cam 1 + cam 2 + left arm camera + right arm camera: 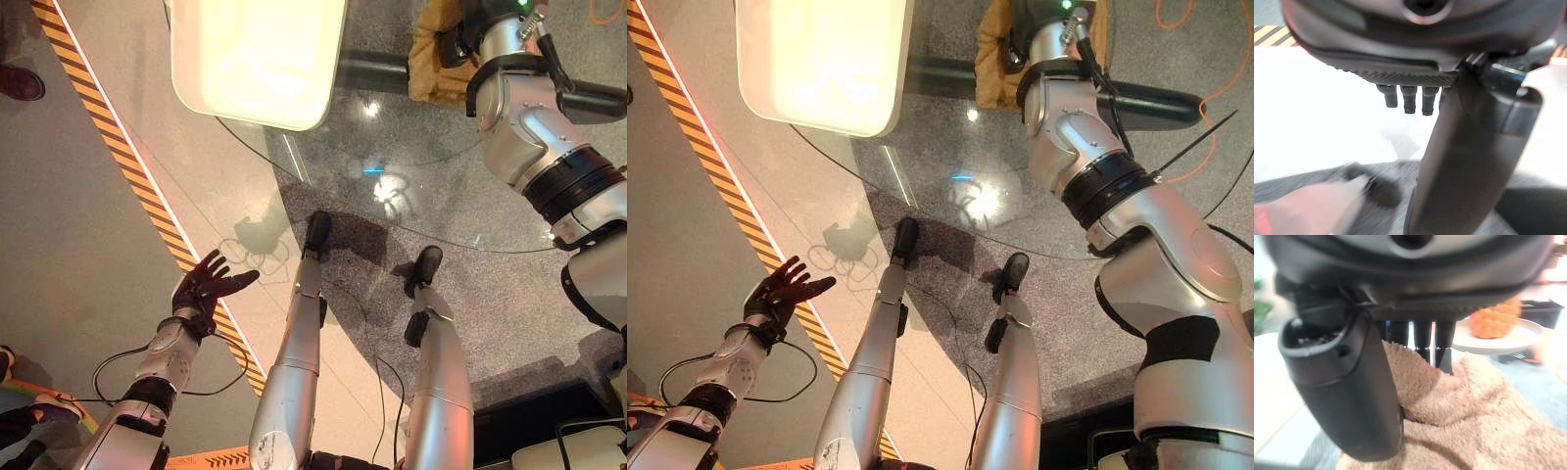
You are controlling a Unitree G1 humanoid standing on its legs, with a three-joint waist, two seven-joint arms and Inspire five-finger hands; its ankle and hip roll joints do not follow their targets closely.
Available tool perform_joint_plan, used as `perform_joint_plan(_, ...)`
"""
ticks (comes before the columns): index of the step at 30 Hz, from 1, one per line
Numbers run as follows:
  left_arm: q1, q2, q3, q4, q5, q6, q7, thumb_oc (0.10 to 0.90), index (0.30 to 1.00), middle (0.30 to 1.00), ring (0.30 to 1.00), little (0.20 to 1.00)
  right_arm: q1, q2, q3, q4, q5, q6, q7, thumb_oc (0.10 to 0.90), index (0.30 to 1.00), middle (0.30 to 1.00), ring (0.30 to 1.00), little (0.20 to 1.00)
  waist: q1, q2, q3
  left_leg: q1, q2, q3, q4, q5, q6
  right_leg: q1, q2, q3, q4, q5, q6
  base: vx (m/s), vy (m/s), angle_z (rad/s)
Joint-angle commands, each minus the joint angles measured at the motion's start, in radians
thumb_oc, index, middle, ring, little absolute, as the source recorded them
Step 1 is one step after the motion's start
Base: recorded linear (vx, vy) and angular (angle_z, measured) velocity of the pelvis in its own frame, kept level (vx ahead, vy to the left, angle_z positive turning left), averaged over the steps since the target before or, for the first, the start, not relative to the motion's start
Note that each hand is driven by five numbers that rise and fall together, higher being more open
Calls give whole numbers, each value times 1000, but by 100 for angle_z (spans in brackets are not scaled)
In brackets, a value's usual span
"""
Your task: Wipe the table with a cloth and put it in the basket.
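Two hands, doing very different stuff. The right hand (1352, 382) is down on the cloth (1469, 421), fingers (1422, 335) reaching over a raised fold and the thumb tucked against the near side, so it's grasping the cloth. The cloth is tan terry, fluffy and looped, bunched into soft ridges instead of lying flat. From the head views it sits at the top edge of the picture, under the right hand (453, 44), and its long side seems to run away from the robot, though the arm hides a good part.

The table is a round sheet of clear glass, shiny, with the speckled grey floor (509, 294) visible through it. A pale rounded-corner tray (260, 59) sits on its far left part. Past the cloth, the right wrist view shows a bumpy orange fruit (1496, 318) on a white plate (1518, 335).

The left hand (206, 284) hangs off to the left over the floor near a yellow-black striped tape (137, 186), fingers spread, holding nothing.
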Motion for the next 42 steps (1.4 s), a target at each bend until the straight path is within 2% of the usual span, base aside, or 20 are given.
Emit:
perform_joint_plan(1, -12, 29, 92, -38, -47, -143, 120, 800, 900, 900, 900, 900, -28, -1, -66, -88, 59, -44, -146, 100, 300, 300, 300, 200, -3, -2, -10, 11, -130, 87, 41, -66, 139, 50, 85, -101, -84, 0, -50, -59, 19, 0)
perform_joint_plan(4, -42, 40, 141, -106, -38, -201, 212, 800, 900, 900, 900, 900, 31, -33, -138, -112, 83, -50, -176, 100, 300, 300, 300, 200, -14, -4, -10, 23, -133, 91, 42, -70, 139, 55, 88, -92, -77, -4, -51, 0, 0, 0)
perform_joint_plan(14, -184, 111, 256, -160, 4, -283, 471, 800, 900, 900, 900, 900, 119, -79, -247, -191, 107, -73, -212, 100, 300, 300, 300, 200, -57, -23, -10, 22, -125, 108, 66, -84, 135, 48, 101, -56, -57, -15, -54, -1, 0, -1)
perform_joint_plan(18, -268, 149, 285, -196, 84, -340, 597, 800, 900, 900, 900, 900, 158, -78, -278, -234, 113, -84, -237, 100, 300, 300, 300, 200, -74, -38, -10, 21, -119, 112, 71, -89, 130, 49, 110, -42, -54, -16, -53, -7, -17, -4)
perform_joint_plan(24, -315, 169, 303, -266, 183, -406, 696, 800, 900, 900, 900, 900, 214, -77, -325, -282, 96, -98, -250, 100, 300, 300, 300, 200, -86, -47, -10, 20, -115, 116, 70, -92, 126, 49, 118, -29, -57, -17, -52, 0, -2, -1)
perform_joint_plan(26, -331, 178, 303, -292, 233, -409, 726, 800, 900, 900, 900, 900, 230, -78, -341, -298, 91, -99, -249, 100, 300, 300, 300, 200, -87, -50, -10, 21, -113, 117, 71, -94, 125, 52, 119, -27, -54, -19, -51, 0, -6, -2)
perform_joint_plan(37, -409, 191, 278, -442, 455, -429, 782, 800, 900, 900, 900, 900, 297, -85, -428, -381, 49, -119, -231, 100, 300, 300, 300, 200, -105, -55, -10, 40, -105, 129, 62, -96, 121, 68, 123, -14, -54, -22, -46, 0, 0, 0)
perform_joint_plan(42, -437, 199, 259, -529, 510, -391, 732, 800, 900, 900, 900, 900, 329, -92, -481, -436, 21, -144, -217, 100, 300, 300, 300, 200, -114, -55, -10, 46, -104, 134, 60, -95, 121, 70, 125, -6, -53, -21, -44, 4, 2, -1)
